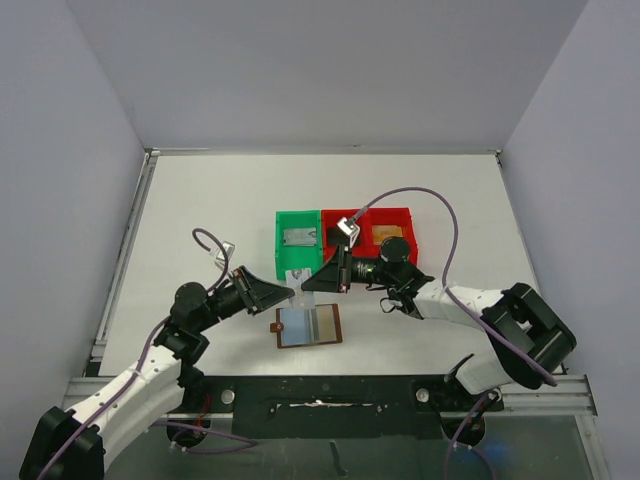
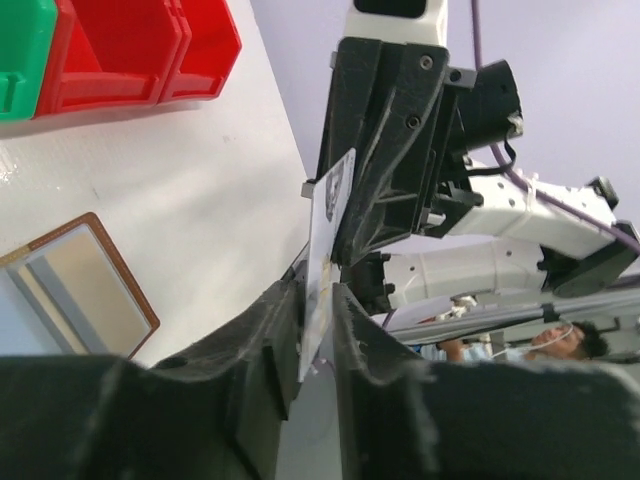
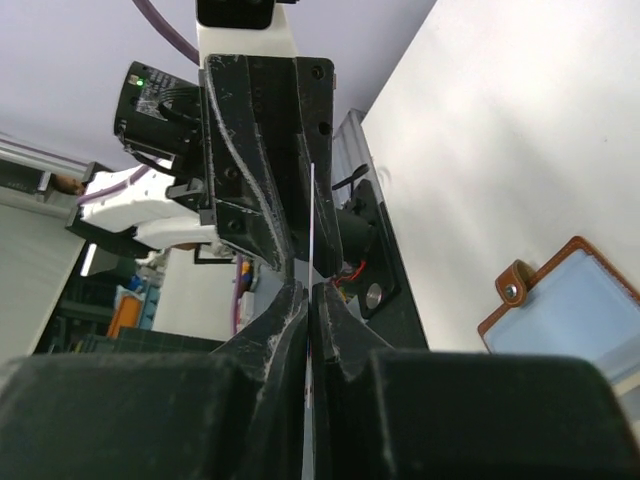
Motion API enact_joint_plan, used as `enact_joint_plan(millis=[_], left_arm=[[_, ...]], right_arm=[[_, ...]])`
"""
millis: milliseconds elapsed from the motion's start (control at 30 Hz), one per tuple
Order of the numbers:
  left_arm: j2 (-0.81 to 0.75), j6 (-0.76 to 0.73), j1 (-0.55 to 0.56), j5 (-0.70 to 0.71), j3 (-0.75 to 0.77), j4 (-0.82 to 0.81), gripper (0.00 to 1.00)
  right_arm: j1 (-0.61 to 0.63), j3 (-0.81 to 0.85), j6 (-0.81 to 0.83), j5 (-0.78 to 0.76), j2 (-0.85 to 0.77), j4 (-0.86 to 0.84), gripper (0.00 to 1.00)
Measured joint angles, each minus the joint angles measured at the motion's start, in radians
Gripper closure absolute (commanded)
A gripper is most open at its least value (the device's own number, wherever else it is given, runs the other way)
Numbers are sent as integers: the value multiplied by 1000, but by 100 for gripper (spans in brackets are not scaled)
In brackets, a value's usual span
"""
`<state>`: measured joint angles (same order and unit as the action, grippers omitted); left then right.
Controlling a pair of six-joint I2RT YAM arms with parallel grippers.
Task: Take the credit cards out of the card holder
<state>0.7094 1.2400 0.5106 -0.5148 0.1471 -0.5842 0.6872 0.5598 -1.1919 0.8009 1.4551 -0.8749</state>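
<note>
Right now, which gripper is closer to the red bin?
Right. The right gripper lies just in front of the red bin; the left gripper faces it from the left, nearer the green bin.

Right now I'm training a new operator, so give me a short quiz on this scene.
1. True or false: the card holder lies open on the table.
2. What grips the credit card? A) left gripper only; B) right gripper only; C) both.
3. Fill in: the bin touching the red bin is ____.
Key: 1 true; 2 B; 3 green.
</note>
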Motion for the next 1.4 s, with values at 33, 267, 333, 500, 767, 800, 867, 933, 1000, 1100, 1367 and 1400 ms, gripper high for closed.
enact_joint_plan(millis=[33, 267, 333, 500, 767, 800, 867, 933, 1000, 1100, 1367, 1400], left_arm=[[1, -13, -4, 2, 13, 32, 50], [-74, -153, -27, 140, 182, 443, 30], [-92, -179, -33, 213, 229, 580, 30], [-109, -209, -39, 328, 252, 811, 29], [-120, -228, -39, 383, 249, 953, 28], [-110, -230, -39, 388, 248, 963, 28], [-95, -232, -39, 397, 240, 978, 28], [-82, -232, -39, 399, 227, 994, 28], [-78, -232, -39, 399, 216, 1007, 28], [-82, -232, -39, 403, 212, 1022, 27], [-113, -232, -41, 407, 212, 1027, 27], [-114, -231, -41, 407, 212, 1027, 27]], right_arm=[[-1, 10, 16, 0, -7, 32, 100], [-7, 194, 306, -171, -95, 484, 100], [-7, 244, 405, -268, -112, 584, 100], [56, 309, 675, -537, -126, 721, 100], [237, 468, 1205, -923, 59, 787, 100], [236, 488, 1259, -948, 95, 788, 100], [235, 513, 1339, -974, 148, 796, 100], [231, 543, 1416, -986, 203, 813, 100], [230, 575, 1468, -993, 248, 833, 100], [230, 645, 1537, -1012, 324, 856, 100], [223, 739, 1670, -1059, 447, 876, 100], [220, 750, 1686, -1061, 461, 880, 100]])
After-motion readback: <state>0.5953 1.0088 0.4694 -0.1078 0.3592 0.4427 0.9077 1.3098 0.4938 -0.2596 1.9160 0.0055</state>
